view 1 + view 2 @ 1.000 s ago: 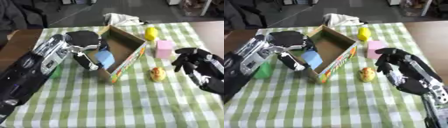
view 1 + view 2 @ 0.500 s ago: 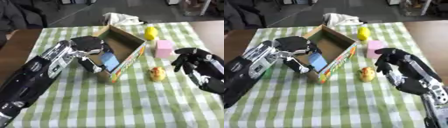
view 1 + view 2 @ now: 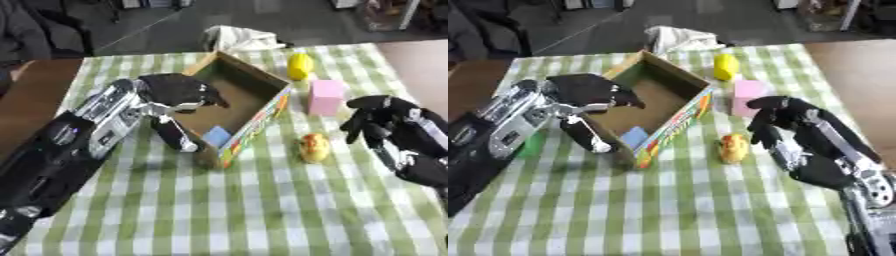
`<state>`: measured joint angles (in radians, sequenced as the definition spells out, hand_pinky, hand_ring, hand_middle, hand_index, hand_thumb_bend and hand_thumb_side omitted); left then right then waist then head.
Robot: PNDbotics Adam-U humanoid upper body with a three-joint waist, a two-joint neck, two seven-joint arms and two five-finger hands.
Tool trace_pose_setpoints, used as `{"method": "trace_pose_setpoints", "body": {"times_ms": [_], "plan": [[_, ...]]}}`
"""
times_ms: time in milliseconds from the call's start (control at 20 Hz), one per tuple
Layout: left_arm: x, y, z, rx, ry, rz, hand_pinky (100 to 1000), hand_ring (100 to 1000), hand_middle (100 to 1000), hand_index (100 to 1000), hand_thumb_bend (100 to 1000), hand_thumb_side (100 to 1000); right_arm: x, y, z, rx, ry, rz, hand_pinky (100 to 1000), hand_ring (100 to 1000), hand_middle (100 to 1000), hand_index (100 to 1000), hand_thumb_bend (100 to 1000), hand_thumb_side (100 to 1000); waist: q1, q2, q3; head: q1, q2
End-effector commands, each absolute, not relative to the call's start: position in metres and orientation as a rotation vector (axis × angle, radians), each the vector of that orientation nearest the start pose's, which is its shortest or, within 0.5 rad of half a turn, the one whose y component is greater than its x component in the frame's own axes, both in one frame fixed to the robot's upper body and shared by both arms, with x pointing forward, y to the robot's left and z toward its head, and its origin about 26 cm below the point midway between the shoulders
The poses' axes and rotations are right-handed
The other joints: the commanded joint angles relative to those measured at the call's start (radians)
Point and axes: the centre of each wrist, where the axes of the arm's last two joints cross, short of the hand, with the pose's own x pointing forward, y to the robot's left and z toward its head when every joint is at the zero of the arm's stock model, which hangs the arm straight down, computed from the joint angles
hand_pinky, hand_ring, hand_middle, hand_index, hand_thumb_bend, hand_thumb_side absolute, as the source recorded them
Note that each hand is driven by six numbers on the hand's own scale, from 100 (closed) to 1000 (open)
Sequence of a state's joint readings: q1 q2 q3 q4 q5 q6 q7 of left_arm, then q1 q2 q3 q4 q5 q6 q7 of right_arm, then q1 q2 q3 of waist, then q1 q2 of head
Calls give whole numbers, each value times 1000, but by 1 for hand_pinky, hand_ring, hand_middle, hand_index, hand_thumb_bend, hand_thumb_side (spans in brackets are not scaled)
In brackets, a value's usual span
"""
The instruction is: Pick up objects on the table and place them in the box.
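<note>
An open cardboard box (image 3: 261,119) lies askew in the middle of the checked table. A blue block (image 3: 216,136) rests on its floor in the near corner. My left hand (image 3: 177,90) hovers over the box's left wall, open, with its thumb (image 3: 178,136) pointing down just left of the block and apart from it. Right of the box stand a pink cube (image 3: 325,96), a yellow fruit-like thing (image 3: 300,66) and a small yellow-orange toy (image 3: 313,147). My right hand (image 3: 381,120) hangs open just right of the toy, holding nothing.
A white crumpled bag (image 3: 238,36) lies behind the box at the table's far edge. Something small and green (image 3: 533,145) shows beside my left forearm. Brown table surface borders the green checked cloth (image 3: 262,210) at left and far right.
The blue block has left my left hand and now lies on the box floor. That hand has opened and drawn back a little to the left. My right hand has stayed put.
</note>
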<state>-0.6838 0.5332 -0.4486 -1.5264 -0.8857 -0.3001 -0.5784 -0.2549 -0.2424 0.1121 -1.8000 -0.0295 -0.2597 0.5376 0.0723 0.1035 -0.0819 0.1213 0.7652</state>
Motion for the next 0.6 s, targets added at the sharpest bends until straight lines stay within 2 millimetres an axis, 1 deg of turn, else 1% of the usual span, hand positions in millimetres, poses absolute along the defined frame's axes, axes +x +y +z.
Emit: {"method": "trace_pose_setpoints", "body": {"times_ms": [50, 100, 200, 300, 400, 450, 600], "plan": [[377, 222, 214, -1066, 1955, 2796, 689, 760, 817, 942, 358, 394, 320, -234, 133, 307, -2131, 978, 670, 499, 536, 806, 100, 449, -1, -15, 3, -6, 5], [373, 227, 221, -1071, 1968, 2783, 688, 758, 813, 935, 358, 397, 320, -234, 133, 305, -2130, 978, 670, 499, 536, 806, 100, 449, 1, -16, 5, -7, 5], [362, 239, 236, -1101, 1968, 2774, 693, 762, 814, 932, 385, 414, 320, -235, 133, 299, -2128, 980, 669, 499, 536, 806, 100, 449, 4, -17, 8, -11, 5], [356, 254, 245, -1165, 1939, 2797, 710, 766, 812, 929, 436, 448, 319, -236, 132, 296, -2125, 982, 669, 499, 536, 805, 100, 450, 8, -19, 12, -15, 5], [355, 270, 247, -1232, 1889, 2851, 722, 776, 821, 933, 461, 464, 319, -236, 132, 294, -2123, 985, 669, 499, 536, 805, 100, 450, 11, -20, 14, -16, 5], [357, 279, 245, -1259, 1859, 2890, 742, 794, 838, 942, 479, 476, 319, -237, 132, 292, -2122, 985, 669, 499, 536, 805, 100, 450, 13, -21, 15, -17, 5], [366, 308, 235, -1348, 1776, 3010, 760, 812, 859, 951, 521, 489, 319, -237, 132, 290, -2120, 986, 669, 499, 536, 804, 100, 450, 15, -22, 16, -21, 5]]}}
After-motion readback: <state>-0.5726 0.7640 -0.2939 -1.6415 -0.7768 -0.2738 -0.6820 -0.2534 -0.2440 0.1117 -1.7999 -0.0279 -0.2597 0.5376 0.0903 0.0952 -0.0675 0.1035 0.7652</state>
